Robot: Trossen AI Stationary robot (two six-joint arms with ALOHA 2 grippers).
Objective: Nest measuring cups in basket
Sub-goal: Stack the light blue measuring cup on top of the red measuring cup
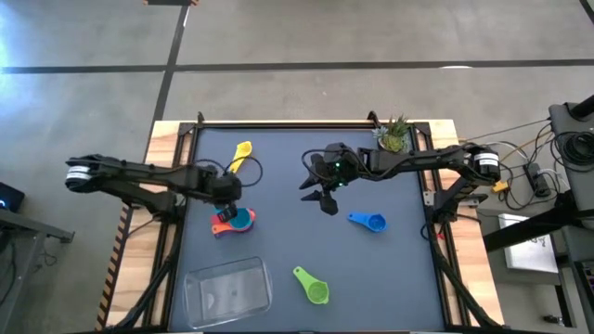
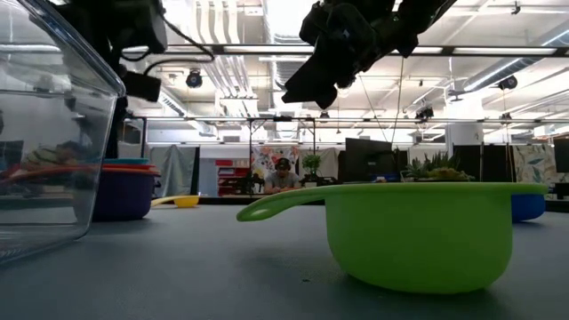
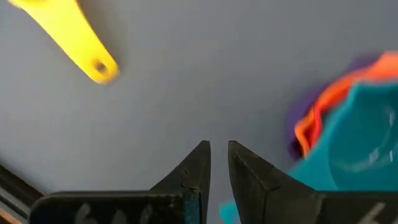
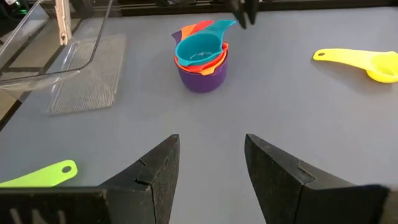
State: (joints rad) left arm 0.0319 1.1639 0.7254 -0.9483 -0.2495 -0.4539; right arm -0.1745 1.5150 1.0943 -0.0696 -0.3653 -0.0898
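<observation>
Nearest the front edge: clear shallow rectangular plastic basket [image 1: 228, 289], lime-green plastic scoop cup [image 1: 313, 287] beside it. Mid-table: nested stack (teal cup over orange, purple) [image 1: 234, 221] just under left gripper [image 1: 225, 193], fingers nearly closed, gripping nothing. Right gripper [image 1: 320, 193] raised, fingers apart, empty; small blue cup [image 1: 369, 221] near. Farthest: yellow scoop [image 1: 240, 154]. No readable writing.

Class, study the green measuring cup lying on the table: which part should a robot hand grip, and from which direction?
Grip the green measuring cup by its flat handle, coming straight down from above. The handle lies level, clear of the bowl and away from the basket, so fingers can probably close across its narrow width.
</observation>
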